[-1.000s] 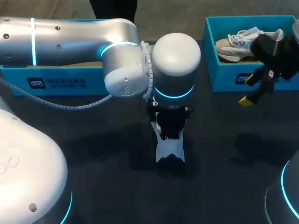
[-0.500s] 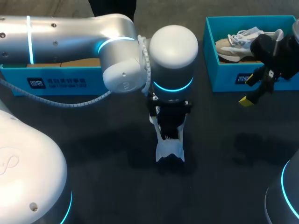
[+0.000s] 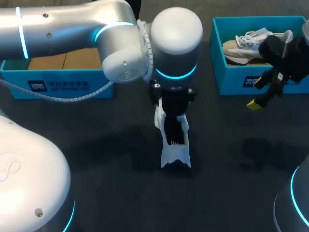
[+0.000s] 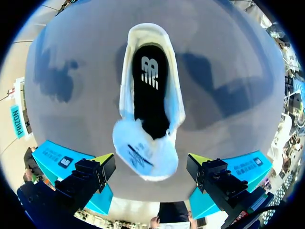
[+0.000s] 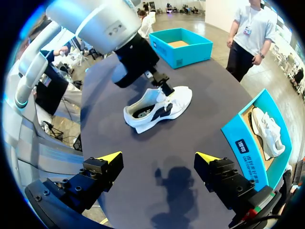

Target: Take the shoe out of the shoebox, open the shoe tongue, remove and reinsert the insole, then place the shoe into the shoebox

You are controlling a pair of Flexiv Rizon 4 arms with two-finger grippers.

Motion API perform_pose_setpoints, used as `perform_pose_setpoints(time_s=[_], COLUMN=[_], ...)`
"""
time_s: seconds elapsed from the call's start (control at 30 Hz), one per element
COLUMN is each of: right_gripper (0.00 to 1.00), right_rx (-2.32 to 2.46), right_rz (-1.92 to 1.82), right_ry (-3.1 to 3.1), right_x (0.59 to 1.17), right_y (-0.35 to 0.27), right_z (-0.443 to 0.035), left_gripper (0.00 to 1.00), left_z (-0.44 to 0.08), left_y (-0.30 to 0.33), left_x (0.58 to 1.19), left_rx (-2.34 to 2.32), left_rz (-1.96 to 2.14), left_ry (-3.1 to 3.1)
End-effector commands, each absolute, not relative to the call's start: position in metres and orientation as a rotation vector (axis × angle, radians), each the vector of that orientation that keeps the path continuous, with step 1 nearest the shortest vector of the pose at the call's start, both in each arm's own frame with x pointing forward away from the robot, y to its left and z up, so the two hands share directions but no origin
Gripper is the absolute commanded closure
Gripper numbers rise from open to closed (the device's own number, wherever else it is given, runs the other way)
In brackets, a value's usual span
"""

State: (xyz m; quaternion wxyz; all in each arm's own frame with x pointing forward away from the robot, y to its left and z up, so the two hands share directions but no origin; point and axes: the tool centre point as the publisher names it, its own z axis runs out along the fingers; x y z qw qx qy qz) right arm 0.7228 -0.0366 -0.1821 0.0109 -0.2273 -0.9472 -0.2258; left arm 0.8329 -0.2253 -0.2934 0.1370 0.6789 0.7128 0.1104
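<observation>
White is the colour of the sneaker [image 3: 175, 145] we are working on. It stands on its sole in the middle of the dark counter [image 3: 96, 159], out of both boxes and well apart from them, which gives us room to work from above. Our left tool [image 4: 151, 161] hangs directly over its opening with the fingers spread wide. The tongue [image 4: 143, 152] is folded up and lies between them, touched by neither as far as we can see. With the tongue back, the black insole [image 4: 148, 95] shows flat inside the shoe. We judge this to be the insole step, though we cannot tell whether it is about to come out or has gone back in.

Our right tool [image 5: 158, 157] hovers beside the right shoebox [image 3: 231, 84], its fingers also apart and holding nothing. It looks parked clear of the left arm.

By our count there are two blue shoeboxes. The left shoebox [image 3: 58, 87] shows only its cardboard floor, and the right one holds a second sneaker [image 3: 246, 46]. That makes two shoes, with one insole in view.
</observation>
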Motion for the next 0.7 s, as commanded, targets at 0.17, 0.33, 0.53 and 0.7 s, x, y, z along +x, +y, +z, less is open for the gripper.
perform_pose_setpoints(time_s=[0.17, 0.33, 0.53, 0.7], right_gripper=[0.0, 0.0, 0.0, 0.0], right_rx=[-0.709, -0.709, -0.709, -0.709], right_rz=[-0.698, -0.698, -0.698, -0.698], right_ry=[-2.954, -2.954, -2.954, -2.954], right_x=[0.725, 0.725, 0.725, 0.725], right_y=[-0.036, -0.036, -0.036, -0.036], right_z=[-0.183, -0.183, -0.183, -0.183], left_gripper=[0.5, 0.54, 0.6, 0.64], left_z=[-0.286, -0.288, -0.295, -0.301], left_y=[-0.217, -0.221, -0.225, -0.226], left_x=[0.85, 0.856, 0.859, 0.851], left_rx=[1.988, 1.998, 2.018, 2.034], left_rz=[0.334, 0.326, 0.302, 0.269], left_ry=[2.057, 2.052, 2.048, 2.049])
